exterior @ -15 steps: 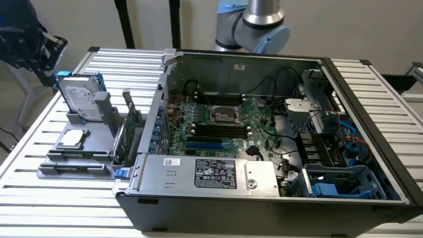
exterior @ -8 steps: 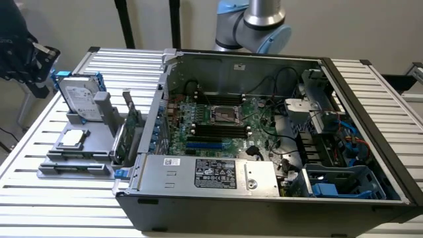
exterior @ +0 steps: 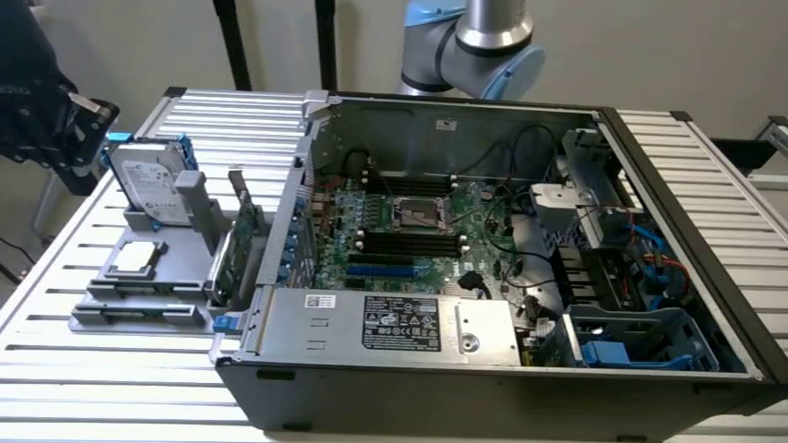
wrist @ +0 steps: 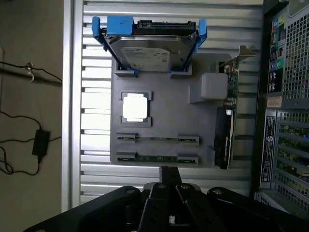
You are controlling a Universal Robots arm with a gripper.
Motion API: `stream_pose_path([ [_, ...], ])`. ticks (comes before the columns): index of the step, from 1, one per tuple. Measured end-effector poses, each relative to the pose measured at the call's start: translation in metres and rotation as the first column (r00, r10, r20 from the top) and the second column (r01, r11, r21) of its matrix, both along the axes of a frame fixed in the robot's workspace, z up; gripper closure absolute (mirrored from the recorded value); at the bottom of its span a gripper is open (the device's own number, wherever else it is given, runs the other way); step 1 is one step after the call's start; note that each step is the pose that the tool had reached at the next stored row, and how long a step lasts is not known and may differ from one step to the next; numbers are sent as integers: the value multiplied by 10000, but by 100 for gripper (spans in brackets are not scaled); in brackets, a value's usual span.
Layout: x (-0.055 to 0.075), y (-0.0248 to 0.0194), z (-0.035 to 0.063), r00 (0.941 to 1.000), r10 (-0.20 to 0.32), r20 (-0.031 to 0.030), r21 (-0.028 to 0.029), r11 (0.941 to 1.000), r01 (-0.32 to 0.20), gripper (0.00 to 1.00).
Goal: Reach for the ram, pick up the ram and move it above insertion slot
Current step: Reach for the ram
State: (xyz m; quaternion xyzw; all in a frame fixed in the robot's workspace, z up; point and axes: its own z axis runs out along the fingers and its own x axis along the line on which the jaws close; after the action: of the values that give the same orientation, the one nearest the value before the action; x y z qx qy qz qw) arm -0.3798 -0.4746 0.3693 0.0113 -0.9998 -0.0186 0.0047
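**Ram waiting in its holder, arm hovering above**

The fingers [wrist: 166, 176] are hanging over the table [wrist: 96, 53], apparently closed and empty. The ram [wrist: 157, 158] is standing on edge in the grey holder [wrist: 164, 116], propped up for grasping and well apart from the insertion slot [exterior: 407, 242].

The ram [wrist: 157, 158] is a long, thin green stick with small dark chips. It stands on its long edge, level, in a grey holder [wrist: 164, 113], with a grey clip gripping each end. In the wrist view it shows edge-on from above, in the holder's outermost row, parallel to a second thin row just beside it. In the exterior view, ram [exterior: 142, 311] is a dark narrow strip at the holder's near edge, on the slatted counter [exterior: 111, 369], outside the open case at the exterior view's left.

The insertion slot [exterior: 407, 242] is a long, narrow black socket, one of several parallel ones lying flat on the motherboard inside the case. It looks unfilled and is well apart from the ram.
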Motion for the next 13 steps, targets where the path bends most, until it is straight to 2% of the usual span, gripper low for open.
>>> stream_pose_path([
  [4,76,-35,-33,10000,42,0,-16,10000,-42,89],
  [8,87,-64,-50,10000,89,-2,-34,10000,-89,89],
  [13,87,-68,-51,10000,89,0,-34,10000,-89,89],
])
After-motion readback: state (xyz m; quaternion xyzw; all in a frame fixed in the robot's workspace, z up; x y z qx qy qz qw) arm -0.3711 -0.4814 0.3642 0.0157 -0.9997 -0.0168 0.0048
